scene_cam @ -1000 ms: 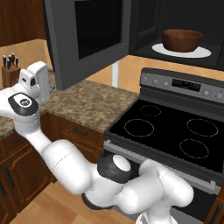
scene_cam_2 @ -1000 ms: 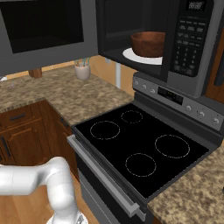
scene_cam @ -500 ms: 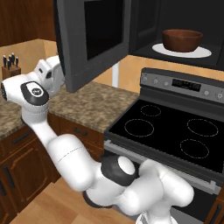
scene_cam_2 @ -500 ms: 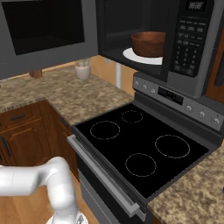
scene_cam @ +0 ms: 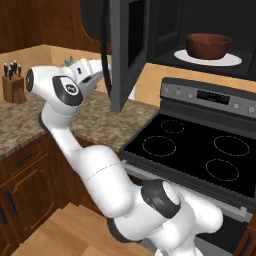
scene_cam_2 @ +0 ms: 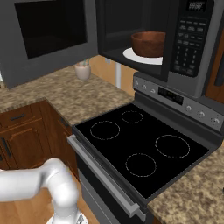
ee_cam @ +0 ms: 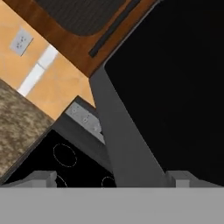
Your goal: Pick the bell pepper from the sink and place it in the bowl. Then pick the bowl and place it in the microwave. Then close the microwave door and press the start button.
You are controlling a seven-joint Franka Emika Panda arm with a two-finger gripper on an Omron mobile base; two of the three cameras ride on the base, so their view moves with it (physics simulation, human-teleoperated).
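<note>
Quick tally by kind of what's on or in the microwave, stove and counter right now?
Bowls: 1, the bowl in the microwave
Turntable plates: 1
Stove burner rings: 4
Knife blocks: 1
Small pots on the counter: 1
Total: 8

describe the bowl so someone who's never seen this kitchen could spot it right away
Look above the black stove to the open microwave mounted over it. Inside, on a round white plate, sits the bowl. It is deep, round and dark reddish-brown like wood, the only warm-coloured thing in that dark cavity.
</note>
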